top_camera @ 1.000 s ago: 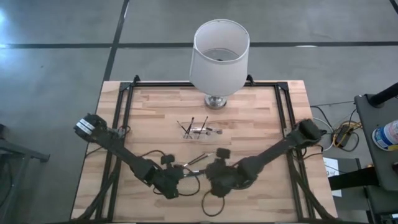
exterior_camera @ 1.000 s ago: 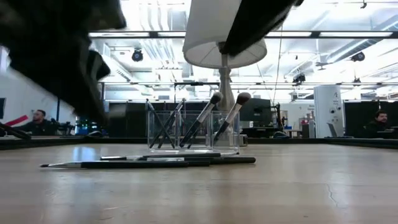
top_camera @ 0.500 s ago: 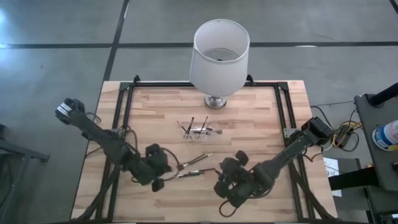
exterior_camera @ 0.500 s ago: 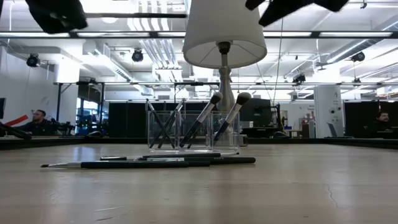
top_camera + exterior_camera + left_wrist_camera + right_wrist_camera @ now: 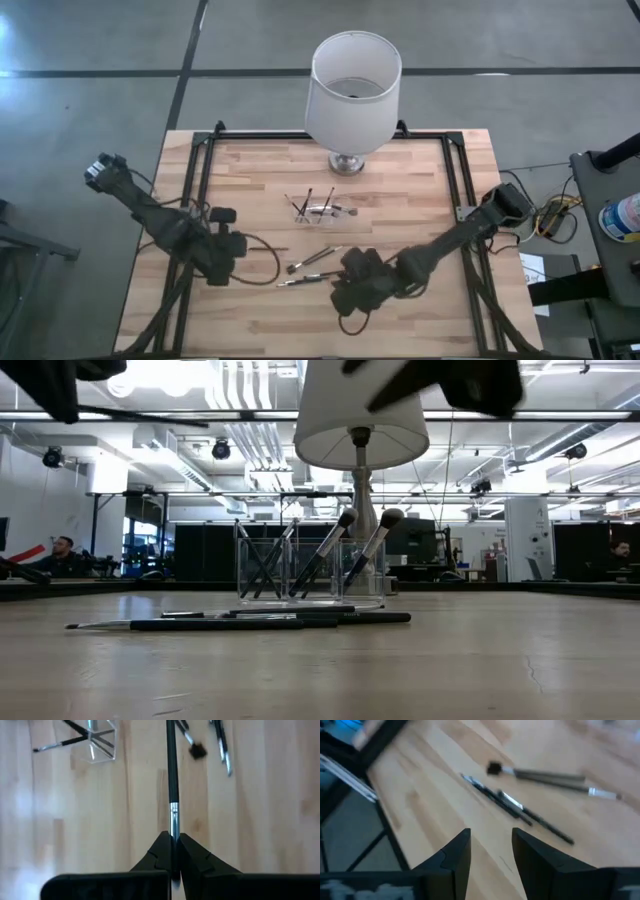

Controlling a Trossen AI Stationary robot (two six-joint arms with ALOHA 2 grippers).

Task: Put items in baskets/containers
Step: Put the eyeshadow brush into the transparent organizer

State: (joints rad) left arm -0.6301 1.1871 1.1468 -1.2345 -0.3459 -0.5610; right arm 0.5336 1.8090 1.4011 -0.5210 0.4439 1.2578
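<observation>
High view: the clear holder (image 5: 318, 209) stands near the table's middle, just in front of the lamp (image 5: 352, 85), and already contains several brushes. Four loose brushes (image 5: 312, 270) lie on the wooden table (image 5: 420, 180) nearer the front edge, well apart from the holder. The left gripper (image 5: 235, 246) hangs over the left front part of the table, with a thin dark brush running from it toward the loose brushes. The right gripper (image 5: 345, 280) sits at the right end of the loose brushes.

Low view: the holder (image 5: 300, 570) shows four or more brushes leaning inside its compartments; two have round bristle heads pointing up. In front of it, the loose brushes (image 5: 240, 622) lie flat on the wood. Both arms appear only as dark blurs at the top.

Left wrist view: the left gripper (image 5: 172, 851) is clenched on a thin brush (image 5: 172, 775), gripped at its metal band, with the dark handle pointing out ahead. The holder (image 5: 100, 740) is well beyond it.

Right wrist view: the right gripper (image 5: 491, 847) is released, its fingers (image 5: 457, 852) apart and empty, hovering near the four loose brushes (image 5: 535, 795) without touching them.

Task status, judged from these views: roughly half done. One brush is in the left gripper's grasp and not yet delivered; four remain on the table to be picked up and placed.
</observation>
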